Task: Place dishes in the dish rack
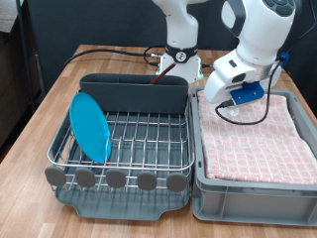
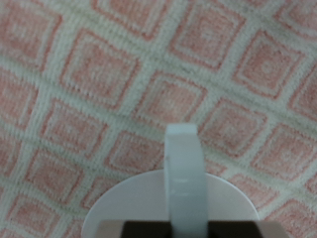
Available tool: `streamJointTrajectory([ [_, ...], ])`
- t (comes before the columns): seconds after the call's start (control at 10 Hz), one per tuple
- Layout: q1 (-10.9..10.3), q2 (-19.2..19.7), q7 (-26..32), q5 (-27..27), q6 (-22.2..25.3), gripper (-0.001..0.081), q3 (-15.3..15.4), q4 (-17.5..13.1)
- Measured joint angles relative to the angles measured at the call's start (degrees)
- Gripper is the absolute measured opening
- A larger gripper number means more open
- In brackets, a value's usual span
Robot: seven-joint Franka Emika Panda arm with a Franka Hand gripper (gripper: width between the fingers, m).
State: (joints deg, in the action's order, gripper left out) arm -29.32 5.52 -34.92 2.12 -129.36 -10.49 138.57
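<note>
The wooden table (image 1: pixel 40 109) is carrying everything, with two large items sitting side by side on it. On the exterior view's left the dish rack (image 1: pixel 121 178) is sitting, a dark grey tray with a silver wire grid, a tall grey utensil box (image 1: pixel 134 92) standing along its far side and a row of round tabs running along its near edge. Just beside it on the right the grey tub (image 1: pixel 253 198) is sitting, covered by a pink checked cloth (image 1: pixel 256 139).

The white robot arm (image 1: pixel 253 40) is reaching down from the far right over the far left part of the cloth. Its gripper (image 1: pixel 220 99) is hanging low above the fabric there, close to the edge that borders the rack.

The light-blue plate (image 1: pixel 89 126) is standing on edge in the left part of the wire grid, leaning slightly. A thin reddish-brown wooden spoon (image 1: pixel 156 80) is poking up from the utensil box near its right end, only a short piece showing.

In the wrist view the white cup (image 2: pixel 170 203) is sitting close under the camera, its handle (image 2: pixel 184 178) pointing up over the checked cloth. The fingers themselves are not showing clearly in either view, but the gripper is clenched around the cup.
</note>
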Motion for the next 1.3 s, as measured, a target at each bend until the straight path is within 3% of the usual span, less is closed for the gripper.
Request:
streamJointTrajectory([
  [0.5, 0.0, -3.7, -0.7, 0.5, 3.6, 0.0067, -0.7, -0.8],
  [0.9, 1.2, -7.1, -0.6, 3.3, 8.2, 0.0067, -4.2, -4.1],
  [1.3, 3.4, -7.8, 0.9, 4.4, 5.5, 0.0067, -8.1, -8.6],
])
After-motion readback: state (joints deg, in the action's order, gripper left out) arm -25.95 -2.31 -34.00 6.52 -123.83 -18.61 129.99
